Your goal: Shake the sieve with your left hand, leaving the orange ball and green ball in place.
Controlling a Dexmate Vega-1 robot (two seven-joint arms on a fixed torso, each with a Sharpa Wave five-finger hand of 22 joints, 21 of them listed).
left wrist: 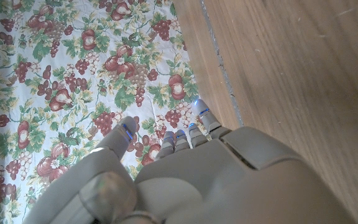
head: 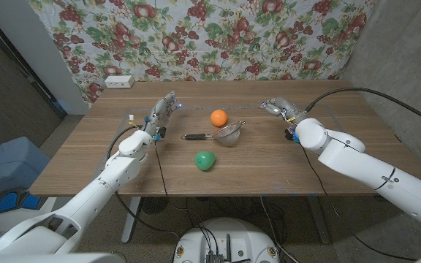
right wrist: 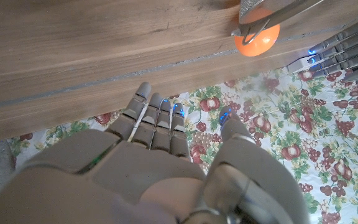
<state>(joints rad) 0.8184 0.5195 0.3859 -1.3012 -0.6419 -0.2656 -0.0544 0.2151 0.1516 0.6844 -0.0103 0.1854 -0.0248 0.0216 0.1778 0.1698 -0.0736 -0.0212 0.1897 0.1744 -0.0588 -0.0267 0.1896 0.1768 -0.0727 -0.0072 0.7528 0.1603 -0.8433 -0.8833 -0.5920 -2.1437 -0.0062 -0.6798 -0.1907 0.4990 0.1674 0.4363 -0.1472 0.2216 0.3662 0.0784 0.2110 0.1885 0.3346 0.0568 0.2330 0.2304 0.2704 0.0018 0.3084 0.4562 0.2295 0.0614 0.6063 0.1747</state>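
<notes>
Both arms wait over the bench, and the sieve is not yet taken.
The left hand and right hand hold nothing, fingers apart. The sieve is a small metal mesh bowl with a dark handle, at the bench middle, between the far orange ball and the near green ball. Grasping and shaking remain.
</notes>
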